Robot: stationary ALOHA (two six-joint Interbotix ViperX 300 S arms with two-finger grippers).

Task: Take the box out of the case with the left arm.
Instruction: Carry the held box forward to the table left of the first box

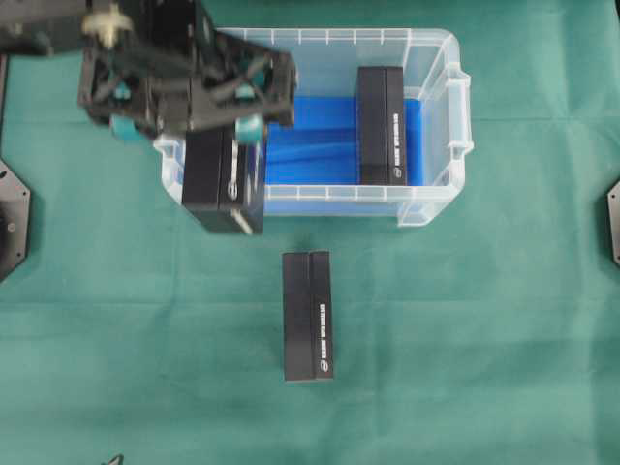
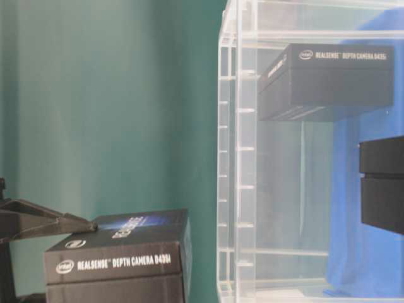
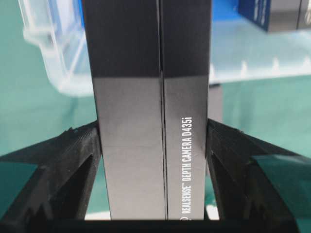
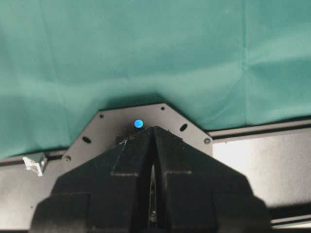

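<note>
The left arm's hand (image 1: 184, 82), black w/ teal finger pads, is clamped partway closed on a long black cardboard box (image 1: 221, 179) w/ white "RealSense Depth Camera" lettering; in the wrist view both fingers (image 3: 58, 165) press flat against the box's two long sides. From overhead that box hangs over the left end of the case (image 1: 436, 208), the big clear plastic bin w/ ribbed rim and bright blue sheet in the bottom. It straddles the case's left wall and front-left corner, part inside the outline, part out over the green cloth. So I'd say the lift is done but the job isn't: box is up out of the bin's floor, not yet clear of the rim, not yet set down on the bench (image 1: 484, 368).

Left to do, by my guess: carry it fully past the wall, lower it, let go.

Round about: a 2nd identical black box (image 1: 382, 124) lies inside the case towards the right end, well apart from the held one. A 3rd (image 1: 308, 316) lies on the cloth in front of the case, near the middle, which limits where the held box can go down. The case's front wall is the nearest obstacle. The right arm's hand (image 4: 153, 194) sits parked over its base plate, fingers closed together, holding nothing, out of the way.
</note>
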